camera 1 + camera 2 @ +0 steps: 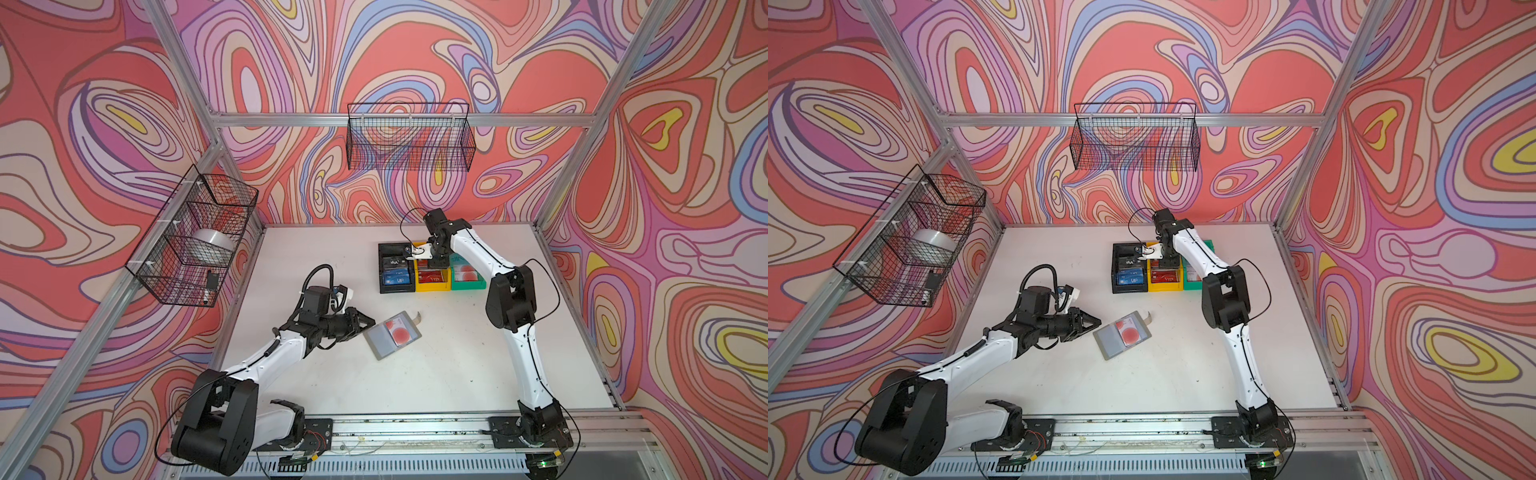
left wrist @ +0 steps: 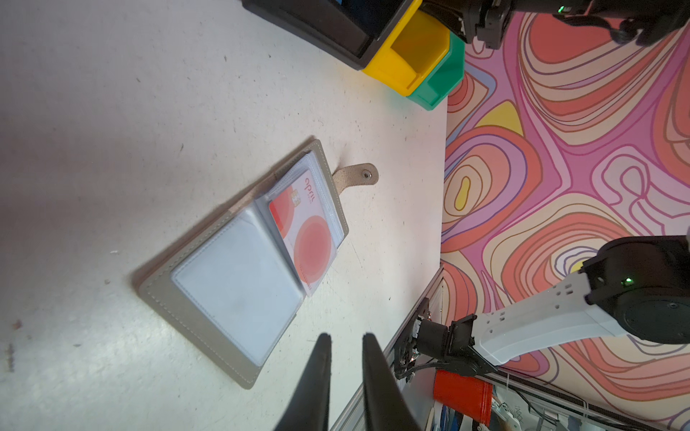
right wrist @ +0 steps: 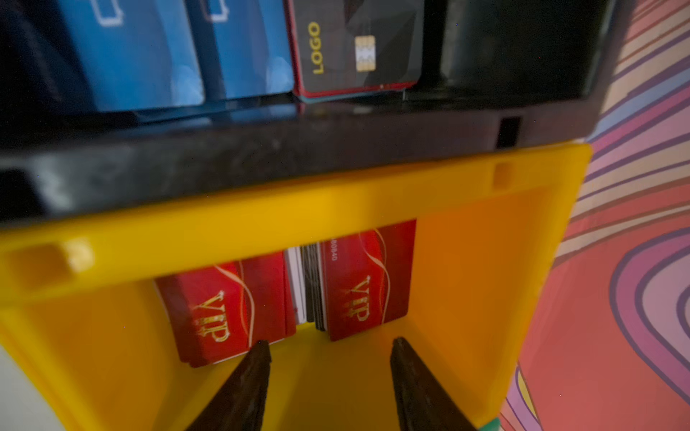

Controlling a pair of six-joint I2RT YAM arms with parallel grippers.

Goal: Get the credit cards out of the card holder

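**Left gripper** (image 2: 345, 337): fingers a narrow gap apart, empty, just beside the card holder's edge and apparently clear of it.

**Card holder** (image 2: 160, 294): lies open, flat on mid-table. One clear sleeve is bare. The facing sleeve still holds a pale card (image 2: 310, 239) with a red disc. Whether the sleeves beneath hold more cannot be told.

**Black bin** (image 1: 381, 266): blue cards (image 1: 397, 279) and a dark card inside.

**Yellow bin** (image 3: 466, 261): red cards (image 3: 216, 313) inside.

**Green bin** (image 1: 467, 284): pale cards inside.

**Progress, judged:** most cards are out and sorted by colour, with at least the pale one left to draw.

**Right gripper** (image 3: 330, 343): fingers spread wide over the yellow bin, nothing between them, red cards lying loose below.
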